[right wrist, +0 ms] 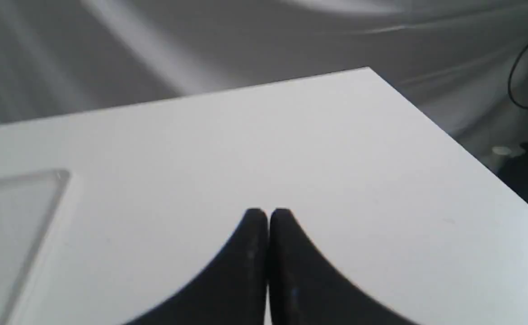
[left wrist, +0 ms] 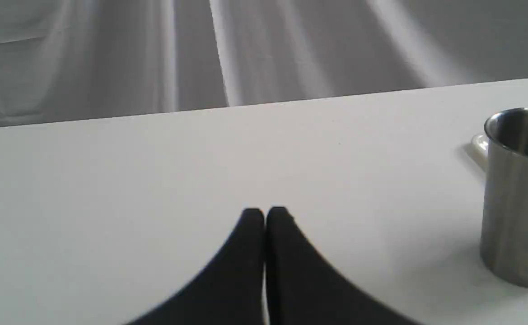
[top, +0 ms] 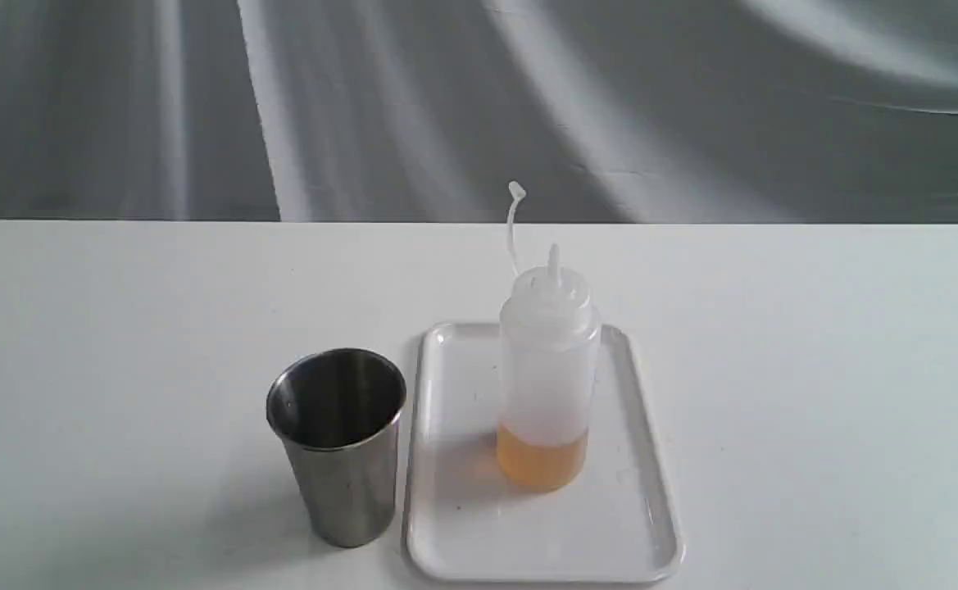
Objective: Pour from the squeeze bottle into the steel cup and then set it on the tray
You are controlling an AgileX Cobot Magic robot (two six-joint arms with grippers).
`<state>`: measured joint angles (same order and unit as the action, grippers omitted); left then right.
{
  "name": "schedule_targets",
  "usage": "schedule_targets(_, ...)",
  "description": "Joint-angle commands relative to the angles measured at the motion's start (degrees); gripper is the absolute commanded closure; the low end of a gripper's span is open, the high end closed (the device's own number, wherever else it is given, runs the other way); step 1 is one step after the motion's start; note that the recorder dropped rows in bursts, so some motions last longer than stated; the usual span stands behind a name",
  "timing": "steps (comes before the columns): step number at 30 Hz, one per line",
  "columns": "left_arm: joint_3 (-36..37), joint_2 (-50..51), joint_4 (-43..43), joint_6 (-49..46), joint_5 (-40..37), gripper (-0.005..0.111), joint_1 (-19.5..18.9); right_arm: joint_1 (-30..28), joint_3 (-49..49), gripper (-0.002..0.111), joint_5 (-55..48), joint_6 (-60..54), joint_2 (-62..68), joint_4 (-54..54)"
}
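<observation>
The squeeze bottle (top: 547, 385) stands upright on the white tray (top: 462, 524), with amber liquid in its bottom part and its cap strap sticking up. Just left of the tray stands the steel cup (top: 339, 442), upright and dark inside; it also shows in the left wrist view as the steel cup (left wrist: 516, 198). My left gripper (left wrist: 265, 212) is shut with nothing in it, over bare table well apart from the cup. My right gripper (right wrist: 268, 213) is shut and empty too, over bare table beside the tray (right wrist: 29, 189). Neither gripper shows in the exterior view.
A white table (top: 814, 369) carries everything, backed by a grey draped cloth (top: 446, 106). The table's far corner (right wrist: 368, 70) shows in the right wrist view, with a dark cable (right wrist: 523, 72) beyond it.
</observation>
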<state>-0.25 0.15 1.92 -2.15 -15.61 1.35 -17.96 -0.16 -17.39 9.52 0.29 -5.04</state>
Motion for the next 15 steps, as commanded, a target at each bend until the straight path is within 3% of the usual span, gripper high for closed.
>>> schedule_targets(1, 0.25, -0.15, -0.04, 0.15, 0.39, 0.107, -0.09, 0.32, 0.16, 0.108, -2.17, -0.09, -0.29, -5.18)
schedule_targets(15, 0.25, -0.15, -0.04, 0.28, 0.39, 0.107, -0.09, 0.32, 0.16, 0.108, -2.17, -0.09, -0.29, -5.88)
